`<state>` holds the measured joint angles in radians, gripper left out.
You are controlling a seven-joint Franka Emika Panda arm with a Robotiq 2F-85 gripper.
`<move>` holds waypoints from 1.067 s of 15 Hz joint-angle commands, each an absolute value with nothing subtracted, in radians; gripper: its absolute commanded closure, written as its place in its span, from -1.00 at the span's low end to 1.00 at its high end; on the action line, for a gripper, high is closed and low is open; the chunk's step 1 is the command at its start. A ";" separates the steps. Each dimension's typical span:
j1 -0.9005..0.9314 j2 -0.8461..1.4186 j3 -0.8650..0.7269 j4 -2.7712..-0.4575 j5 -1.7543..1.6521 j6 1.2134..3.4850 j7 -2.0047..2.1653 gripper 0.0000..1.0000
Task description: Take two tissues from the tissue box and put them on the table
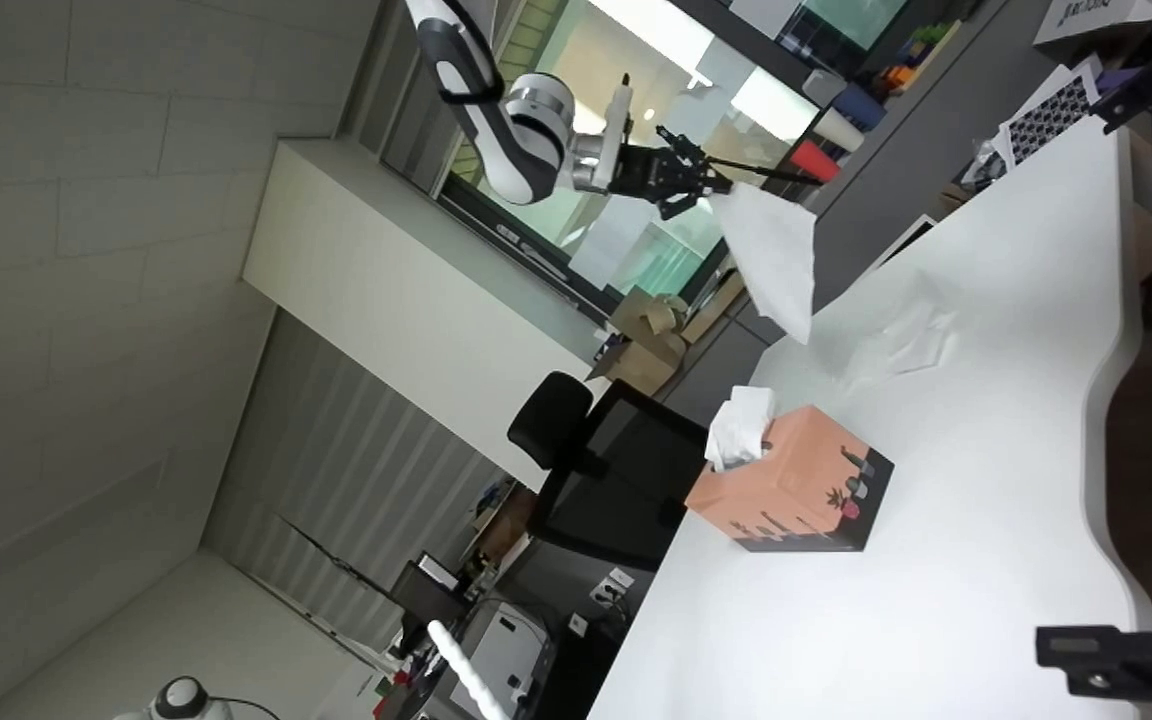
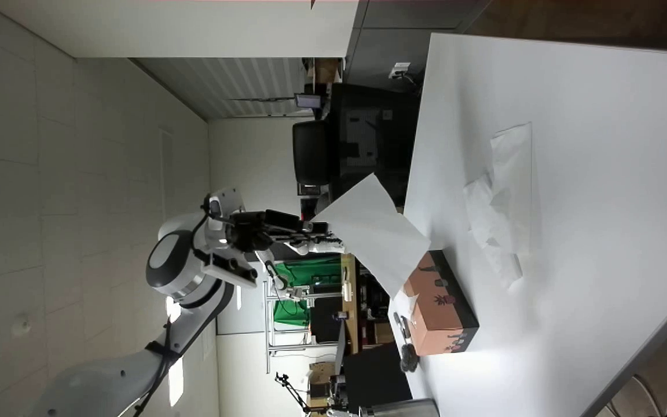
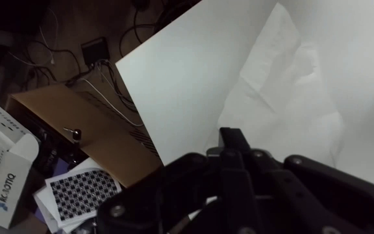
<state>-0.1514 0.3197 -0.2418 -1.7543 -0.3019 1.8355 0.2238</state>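
One tissue point(image 2: 377, 234) hangs pinched in the closed jaws of the gripper point(image 2: 327, 231). Below, the white table point(image 2: 594, 202) spreads around a crumpled tissue point(image 2: 501, 202), with the tissue box point(image 2: 440, 318) near one edge. Beyond the table, a white carton point(image 3: 5, 169) reads “ROBOTIQ”.

Right of centre in an exterior view, we see an orange tissue box point(image 1: 781, 480), dark along its base, with a potted-plant motif touched with pinkish-red. We note white tissues point(image 2: 380, 231), a white desk point(image 2: 605, 202), and, lower left in the wrist view, a sheet point(image 3: 84, 195) chequered in black and white.
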 commanded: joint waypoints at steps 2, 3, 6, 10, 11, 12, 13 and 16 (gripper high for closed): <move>-0.181 0.487 -0.274 -1.671 -0.306 1.792 0.345 1.00; -0.188 0.525 -0.276 -1.655 -0.299 1.786 0.347 1.00; -0.193 0.617 -0.283 -1.616 -0.305 1.809 0.368 1.00; -0.215 0.684 -0.269 -1.587 -0.261 1.954 0.321 1.00; -0.225 0.694 -0.260 -1.582 -0.234 1.980 0.301 1.00; -0.225 0.703 -0.261 -1.581 -0.234 2.021 0.287 1.00; -0.232 0.710 -0.255 -1.575 -0.217 2.038 0.259 1.00; -0.239 0.723 -0.249 -1.557 -0.180 2.024 0.197 1.00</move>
